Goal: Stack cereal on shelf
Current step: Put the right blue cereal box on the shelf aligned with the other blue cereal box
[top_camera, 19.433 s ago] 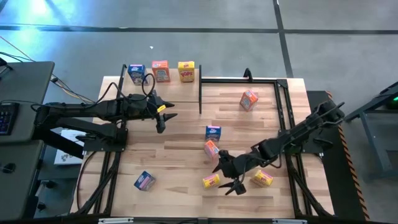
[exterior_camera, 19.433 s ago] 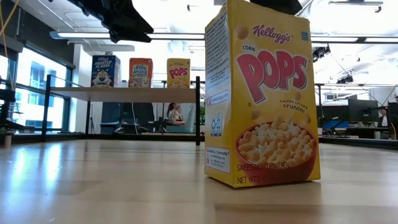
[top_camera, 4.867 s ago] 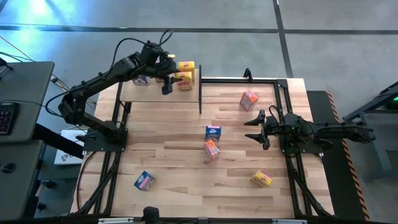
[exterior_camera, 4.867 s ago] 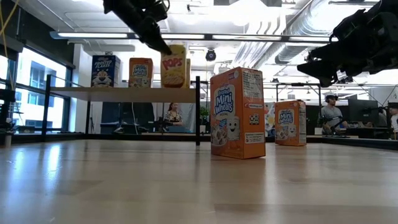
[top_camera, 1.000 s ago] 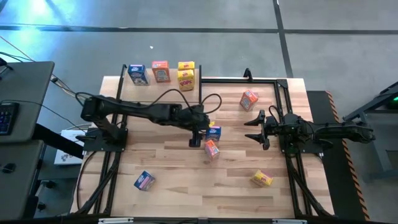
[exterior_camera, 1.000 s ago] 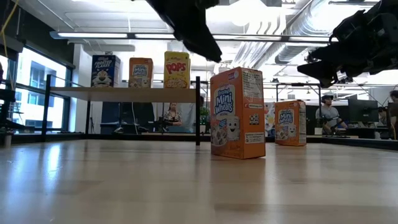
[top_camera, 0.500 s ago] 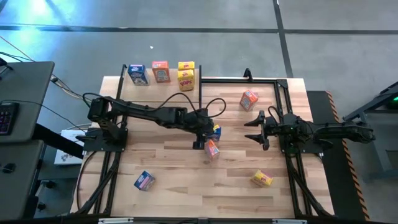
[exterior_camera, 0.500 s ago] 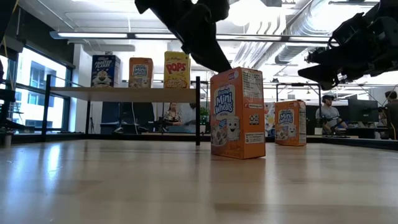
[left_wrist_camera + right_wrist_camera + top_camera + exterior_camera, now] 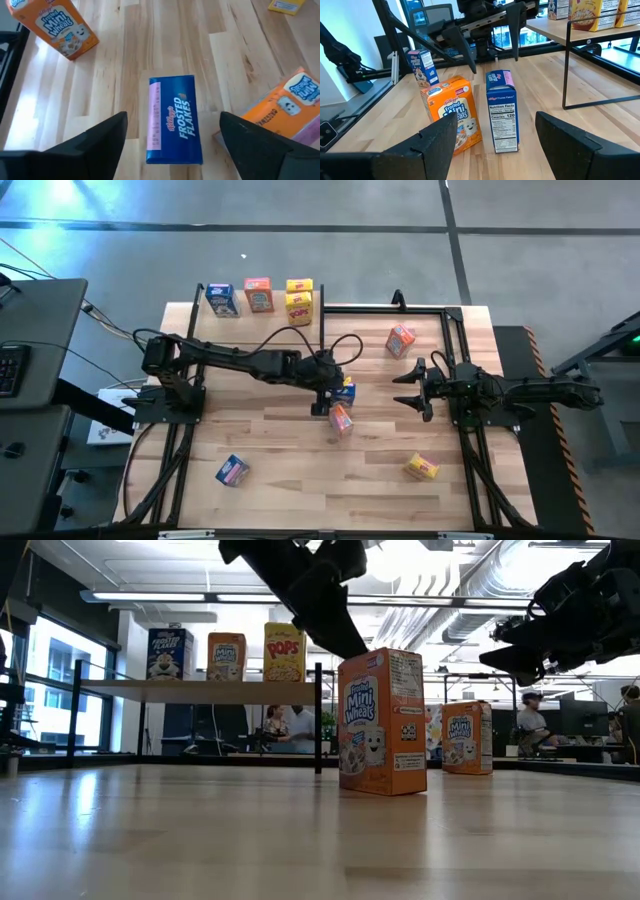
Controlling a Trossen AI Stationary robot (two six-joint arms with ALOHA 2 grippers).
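Note:
A blue cereal box (image 9: 175, 120) stands upright on the tabletop near its middle (image 9: 344, 391). My left gripper (image 9: 322, 394) hovers over it, open, one finger on each side of the box and neither touching. An orange box (image 9: 340, 420) stands just in front of the blue one and hides it in the low view. The shelf (image 9: 250, 330) at the far left carries a blue box (image 9: 220, 299), an orange box (image 9: 258, 294) and two yellow boxes (image 9: 299, 298). My right gripper (image 9: 408, 387) waits open at the right.
Another orange box (image 9: 400, 340) stands at the far right. A yellow box (image 9: 421, 468) lies near the front right and a blue box (image 9: 232, 471) near the front left. Black metal frames run along both table sides. People sit in the room behind.
My left gripper has moved a little toward the table's right edge and come down over the blue box on the tabletop. A yellow box has moved from the tabletop to the shelf; the other boxes have stayed where they were.

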